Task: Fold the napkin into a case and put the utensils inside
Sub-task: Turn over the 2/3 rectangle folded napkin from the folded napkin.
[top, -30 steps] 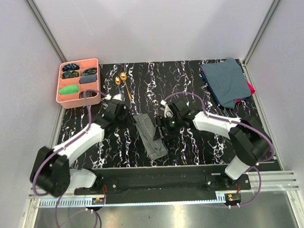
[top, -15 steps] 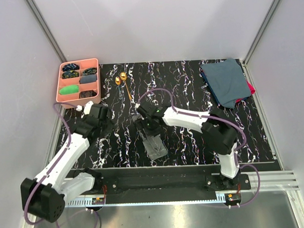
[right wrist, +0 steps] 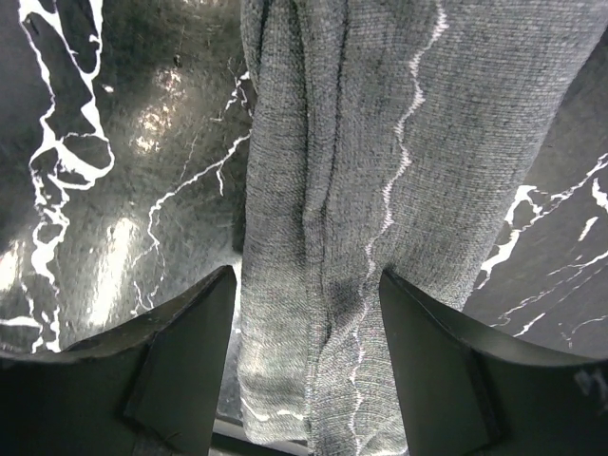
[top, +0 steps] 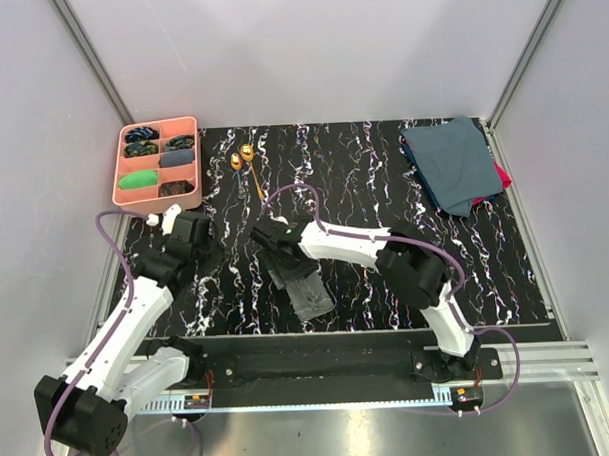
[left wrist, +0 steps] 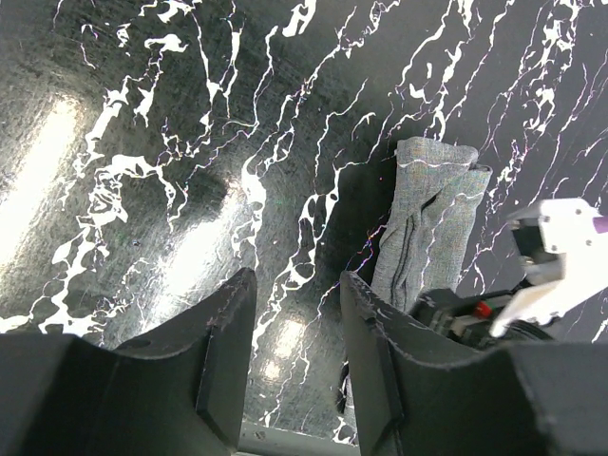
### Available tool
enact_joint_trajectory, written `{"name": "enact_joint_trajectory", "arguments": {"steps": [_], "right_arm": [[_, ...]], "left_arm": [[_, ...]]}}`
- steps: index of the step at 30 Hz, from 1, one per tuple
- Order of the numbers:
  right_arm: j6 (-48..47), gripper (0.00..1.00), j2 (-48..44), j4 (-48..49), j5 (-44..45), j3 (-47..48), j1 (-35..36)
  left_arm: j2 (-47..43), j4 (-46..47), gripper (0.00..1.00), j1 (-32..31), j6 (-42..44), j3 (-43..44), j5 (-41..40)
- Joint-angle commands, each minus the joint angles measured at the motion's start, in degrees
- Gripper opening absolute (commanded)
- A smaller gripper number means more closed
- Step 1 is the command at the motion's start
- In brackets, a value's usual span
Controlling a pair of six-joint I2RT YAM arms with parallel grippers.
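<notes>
From above, we see the napkin (top: 312, 296) folded into a narrow grey strip. It lies slanted on the surface (top: 383, 185), toward the front edge and between the two arms. The right tool (top: 277, 247) reaches across and sits over the strip's far end. The left tool (top: 190, 232) hangs over bare surface to the left, apart from the napkin. The two gold utensils (top: 244, 158) lie side by side near the back, just right of the pink tray (top: 196, 157) and well apart from the napkin. Blue cloths (top: 452, 163) are piled at the far right corner.

In the left wrist view, the left tool (left wrist: 296, 280) stands partly spread. Only marbled surface shows between its fingers (left wrist: 223, 351), and it holds nothing. The napkin (left wrist: 427, 218) lies off to the right, with the right arm (left wrist: 560, 252) at its near end.

In the right wrist view, the right tool (right wrist: 306, 285) is wide, with one finger on either side of the napkin (right wrist: 332, 142). The cloth runs lengthwise between them, creased along its length, with a pale stitched hem showing. It lies flat on the surface. We cannot tell whether the fingers touch its edges.
</notes>
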Motion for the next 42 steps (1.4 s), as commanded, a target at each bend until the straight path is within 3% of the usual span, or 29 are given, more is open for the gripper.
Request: {"name": "enact_joint_trajectory", "arguments": {"steps": [1, 8, 15, 19, 21, 23, 24, 25, 30, 34, 38, 42], "right_arm": [[3.8, 0.70, 3.4, -4.0, 6.2, 3.8, 2.1], [7.5, 0.64, 8.0, -8.9, 14.7, 6.5, 4.8], [8.3, 0.34, 6.4, -10.0, 18.8, 7.7, 5.3], [6.5, 0.14, 4.2, -8.7, 14.4, 10.5, 5.3], [5.7, 0.09, 1.3, -7.2, 8.0, 10.7, 4.9], [6.4, 0.06, -3.2, -0.7, -0.3, 8.5, 3.5], [7.0, 0.05, -4.9, 2.8, -10.8, 4.1, 1.2], [7.7, 0.05, -6.6, 10.7, -15.4, 1.6, -0.1], [14.7, 0.04, -13.0, 31.1, -37.7, -12.6, -7.4], [21.7, 0.04, -12.6, 52.4, -48.8, -20.1, -10.4], [28.1, 0.04, -9.9, 66.2, -54.0, -26.4, -12.8], [35.5, 0.04, -6.9, 85.9, -59.7, -34.0, -15.3]], "left_arm": [[-1.4, 0.9, 0.44, 0.5, -0.3, -0.9, 0.7], [-3.5, 0.2, 0.46, 0.8, -1.2, -1.8, 0.7], [-5.0, 0.0, 0.46, 0.9, -0.7, -2.0, 1.0], [-5.2, 0.0, 0.46, 0.9, 0.4, -2.0, 1.4], [-5.1, 0.1, 0.46, 1.0, 1.6, -1.9, 1.6], [-5.2, 0.1, 0.46, 1.0, 2.5, -1.7, 1.8], [-5.3, 0.1, 0.46, 1.2, 3.3, -1.7, 1.8], [-5.4, 0.3, 0.46, 1.3, 3.9, -1.7, 2.0], [-5.5, 2.1, 0.45, 1.6, 7.3, -1.9, 4.2], [-4.3, 6.5, 0.44, 1.6, 8.8, -3.0, 9.6], [-2.2, 11.3, 0.43, 1.6, 10.2, -4.4, 15.0], [0.0, 15.3, 0.42, 1.6, 10.4, -5.6, 16.1]]}}
